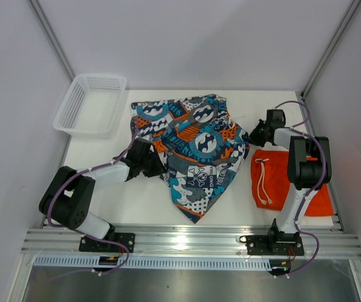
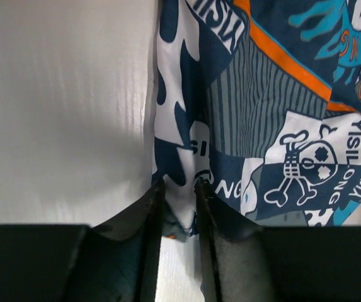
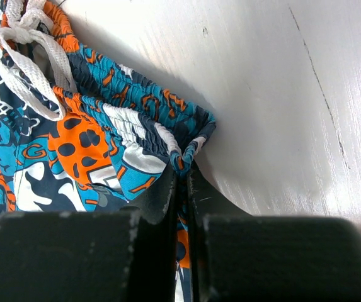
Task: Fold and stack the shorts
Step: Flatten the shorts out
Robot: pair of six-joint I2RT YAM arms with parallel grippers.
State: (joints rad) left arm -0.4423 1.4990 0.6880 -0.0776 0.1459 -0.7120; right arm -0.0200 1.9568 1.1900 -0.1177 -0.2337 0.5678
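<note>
1. Far left: white mesh basket (image 1: 91, 104) at the back left corner of the table (image 1: 136, 201), well apart from both pairs of shorts
2. Next, low over the table, the left gripper (image 2: 179, 189) at the left edge of the printed shorts (image 1: 196, 148); jaws drawn close together, pinching a thin fold of white and navy cloth between the two black fingers (image 2: 139, 239); bare white table to the left of that fold in the wrist view
3. In the middle of the table, between the two grippers, the printed shorts themselves: spread mostly flat but wrinkled, wide at the back and narrowing to a point toward the near edge; navy, teal, orange and white pattern with a skull and lettering
4. At the right edge of the printed shorts, toward the back, the right gripper (image 3: 183, 167); jaws pressed almost together, pinching the corner of the gathered waistband (image 3: 136, 119); white drawstring (image 3: 26, 56) of this pair bunched on the cloth to the left of the pinch in the wrist view
5. Far right, toward the near side: orange shorts (image 1: 265, 179), folded into a rough rectangle, just beside the printed pair with a narrow strip of table between; white cord (image 1: 263, 182) lying on top; partly hidden under the right arm (image 1: 306, 170); touched by neither gripper
</note>
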